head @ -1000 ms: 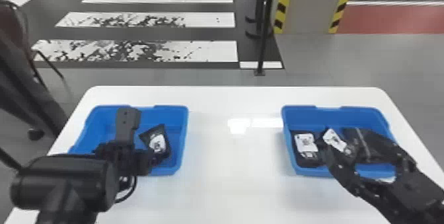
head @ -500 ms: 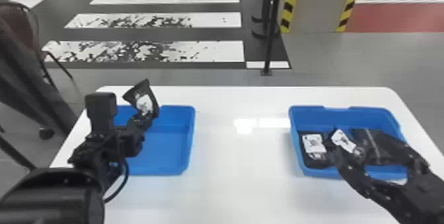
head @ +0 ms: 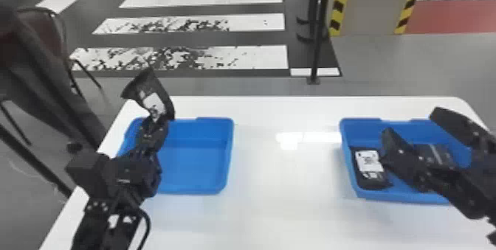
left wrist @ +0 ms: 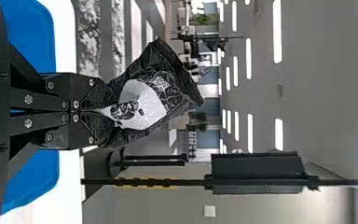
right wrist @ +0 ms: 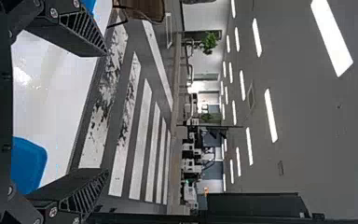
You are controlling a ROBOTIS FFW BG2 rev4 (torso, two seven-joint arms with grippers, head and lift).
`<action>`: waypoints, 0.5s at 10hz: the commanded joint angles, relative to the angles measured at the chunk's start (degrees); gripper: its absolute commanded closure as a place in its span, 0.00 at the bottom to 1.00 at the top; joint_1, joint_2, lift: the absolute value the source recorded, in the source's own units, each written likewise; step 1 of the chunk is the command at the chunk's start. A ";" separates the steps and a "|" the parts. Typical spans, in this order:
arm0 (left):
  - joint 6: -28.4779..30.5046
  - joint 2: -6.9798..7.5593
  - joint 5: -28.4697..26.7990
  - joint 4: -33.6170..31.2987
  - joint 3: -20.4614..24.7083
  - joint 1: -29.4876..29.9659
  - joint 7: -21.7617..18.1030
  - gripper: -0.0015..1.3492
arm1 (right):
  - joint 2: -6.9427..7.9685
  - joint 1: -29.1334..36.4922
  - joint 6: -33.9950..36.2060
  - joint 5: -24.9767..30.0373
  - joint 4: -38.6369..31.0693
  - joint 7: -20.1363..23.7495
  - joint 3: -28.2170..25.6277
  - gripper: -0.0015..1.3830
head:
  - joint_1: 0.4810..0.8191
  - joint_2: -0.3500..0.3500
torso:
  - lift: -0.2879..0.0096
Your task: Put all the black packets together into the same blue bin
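Bins partly covered
The right tool (head: 411,124) hides part of the right bin (head: 402,197) and a packet (head: 441,153); the left arm (head: 125,179) covers part of the left bin (head: 199,160).

I see a blue left bin (head: 195,168) and right bin (head: 387,195), white table (head: 288,194), white-labelled black left packet (head: 157,98) and right packet (head: 369,164), far pillar (head: 376,6) edged in yellow-and-black stripes

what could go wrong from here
The left end effector holds the raised packet by one end, so it may slip during a carry across the table. The right end effector hangs open by the right bin, where it could block a drop or snag the packet lying inside.
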 commanded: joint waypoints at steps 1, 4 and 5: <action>-7.38 0.24 -1.68 2.39 -2.96 1.22 -0.17 0.89 | -0.69 -5.37 3.68 -2.39 -0.03 0.00 2.59 0.10 | 0.63 0.64 | 0.60; -13.29 4.19 1.18 5.77 -15.07 -0.60 -0.43 0.89 | -2.98 -15.78 13.38 -6.96 0.25 0.00 10.36 0.10 | 0.63 0.60 | 0.60; -15.26 5.25 2.55 7.17 -18.27 -1.73 -0.52 0.89 | -3.24 -18.31 15.49 -7.76 0.95 0.00 12.53 0.10 | 0.63 0.58 | 0.60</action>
